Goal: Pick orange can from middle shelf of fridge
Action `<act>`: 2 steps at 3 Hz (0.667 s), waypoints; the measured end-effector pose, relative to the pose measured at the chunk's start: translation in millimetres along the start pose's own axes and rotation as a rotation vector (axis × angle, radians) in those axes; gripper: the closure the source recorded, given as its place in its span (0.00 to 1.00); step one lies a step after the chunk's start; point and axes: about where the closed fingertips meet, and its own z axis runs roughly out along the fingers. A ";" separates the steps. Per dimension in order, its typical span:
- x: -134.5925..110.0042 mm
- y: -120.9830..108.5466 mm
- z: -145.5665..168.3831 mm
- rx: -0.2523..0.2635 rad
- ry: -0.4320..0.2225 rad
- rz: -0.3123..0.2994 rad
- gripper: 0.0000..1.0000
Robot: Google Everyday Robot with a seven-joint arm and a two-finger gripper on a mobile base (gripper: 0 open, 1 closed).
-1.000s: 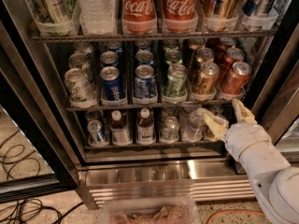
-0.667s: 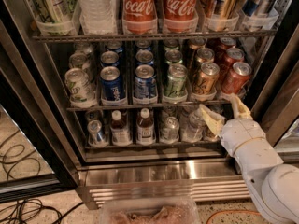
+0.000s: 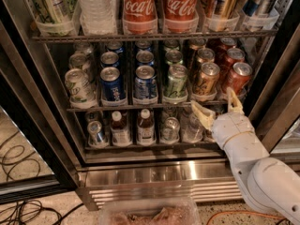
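On the middle shelf (image 3: 140, 106) of the fridge (image 3: 154, 171), the front row runs from a pale can (image 3: 78, 85) through two blue cans (image 3: 111, 83) and a green can (image 3: 176, 80) to the orange can (image 3: 205, 78), with a red can (image 3: 236, 77) last on the right. The orange can stands upright in its clear front cup, untouched.

Just below and slightly right of it is the gripper (image 3: 213, 104). Over the last second it has risen and drifted a little left — from level with the small bottles (image 3: 121, 130) on the rack beneath up to the front edge of the middle shelf. This reads as the approach closing in; the can itself has not moved, so the grasp is not yet begun.

The fingers (image 3: 202, 116) are spread wide and hold nothing. The left one sits under the orange can's cup, and the right one points up in front of the red can's lane — whether either touches the rack cannot be told. The gap looks centred somewhat right of the target, so a further lift and a small leftward correction seem needed.
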 end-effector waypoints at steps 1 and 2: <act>-3.8 5.9 10.6 0.000 -0.020 -0.013 0.30; -3.7 8.7 20.4 0.008 -0.028 -0.011 0.31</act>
